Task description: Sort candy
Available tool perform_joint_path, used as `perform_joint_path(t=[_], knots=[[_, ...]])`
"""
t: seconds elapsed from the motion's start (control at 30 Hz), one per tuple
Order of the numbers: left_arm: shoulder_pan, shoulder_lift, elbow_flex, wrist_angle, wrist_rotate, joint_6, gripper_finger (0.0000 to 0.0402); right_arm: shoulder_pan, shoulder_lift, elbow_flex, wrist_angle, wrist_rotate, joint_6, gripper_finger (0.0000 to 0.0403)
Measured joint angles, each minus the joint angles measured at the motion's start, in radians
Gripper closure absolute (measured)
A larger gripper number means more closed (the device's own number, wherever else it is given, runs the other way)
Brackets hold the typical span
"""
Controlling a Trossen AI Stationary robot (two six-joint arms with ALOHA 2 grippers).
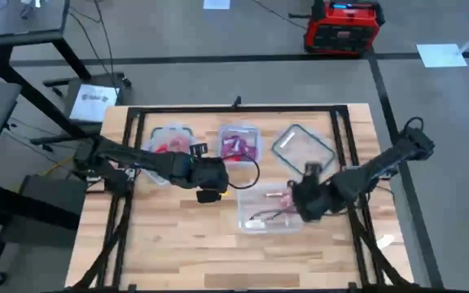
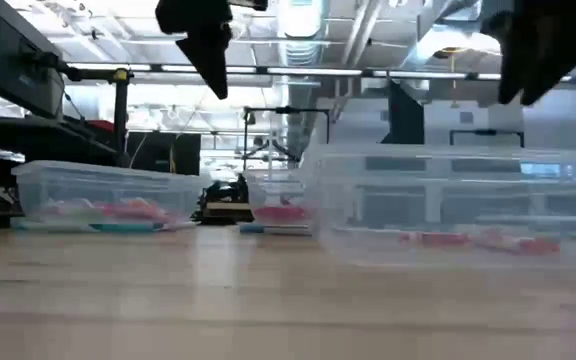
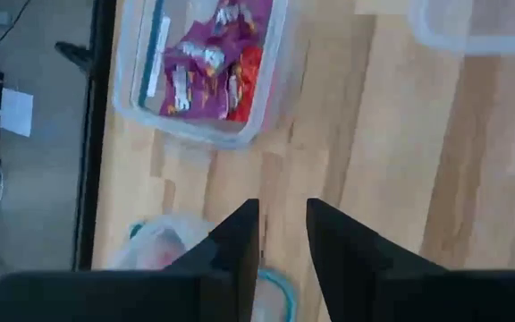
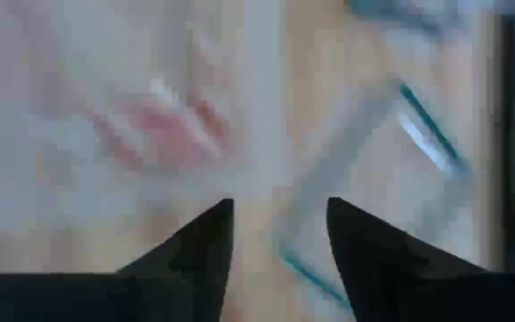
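Candy in shiny red and pink wrappers (image 1: 271, 198) lies in the clear rectangular plastic tub (image 1: 251, 221) nearest the front of the wooden counter (image 1: 177, 252) in the high view, with the right gripper (image 1: 306, 203) above that tub's right end and the left gripper (image 1: 210, 181) between it and the back tubs. Low view: both arms hang above the counter, clear of it. Left wrist view: fingers (image 3: 240, 237) parted, gripping nothing; purple candy (image 3: 199, 67) fills a back tub. Right wrist view: fingers (image 4: 208, 233) parted, empty.
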State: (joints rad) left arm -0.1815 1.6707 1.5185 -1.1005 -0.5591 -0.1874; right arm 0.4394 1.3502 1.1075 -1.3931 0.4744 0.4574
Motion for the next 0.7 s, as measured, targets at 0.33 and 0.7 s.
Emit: perform_joint_path(t=[0.33,0.7], knots=[[-0.048,-0.016,-0.024,-0.071,-0.006,-0.001,0.032,-0.257,-0.005,-0.263,0.078,-0.142,-0.358,0.0235],[-0.053,-0.279,-0.318,0.046,-0.01,-0.072,0.032,-0.422,0.026,-0.308,0.184,-0.174,-0.427,0.0237]])
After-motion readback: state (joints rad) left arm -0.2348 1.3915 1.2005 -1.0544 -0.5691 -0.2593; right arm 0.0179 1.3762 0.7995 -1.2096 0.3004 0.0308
